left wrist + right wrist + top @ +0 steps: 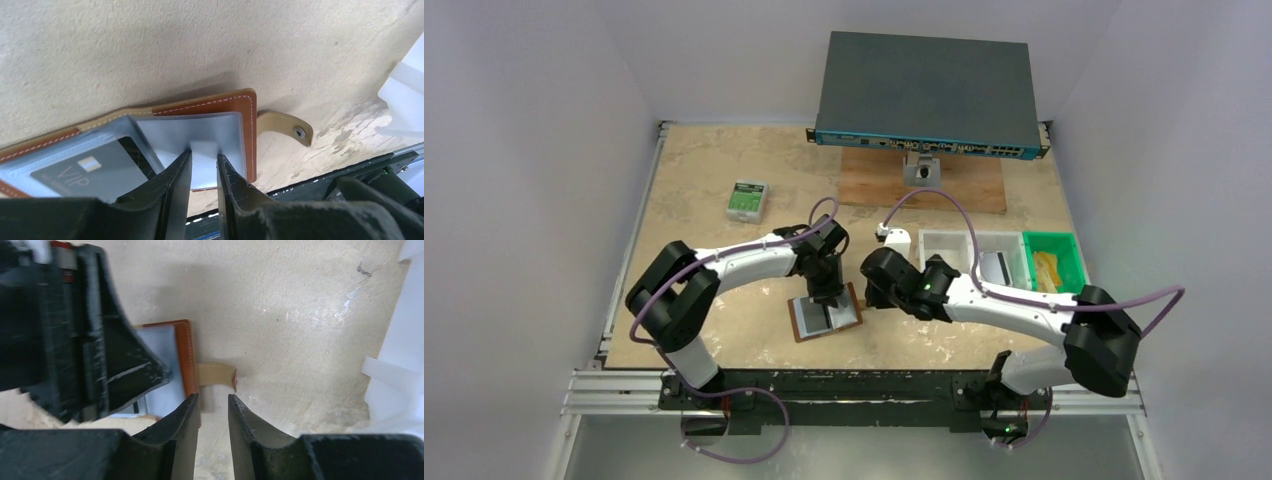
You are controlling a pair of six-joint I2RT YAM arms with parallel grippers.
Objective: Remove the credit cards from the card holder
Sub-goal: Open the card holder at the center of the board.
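Left wrist, one card holder (235, 107), one card (85, 172), left tool (204, 156) unclear, right tool (214, 399) released

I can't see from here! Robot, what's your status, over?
Left gripper down on open holder, VIP card inside. Right gripper open, empty, beside it. Nothing blocking.

The card holder (200, 127) lay open on the table (150, 45), under and just ahead of the fingertips of the left gripper (204, 156), with a card (85, 172) in the pocket to the left of those fingers and the snap tab (285, 127) projecting to their right. The right gripper (213, 397) stood just beside the holder's tab edge, with the tab directly ahead of its fingers and a tray (395, 365) farther to their right.
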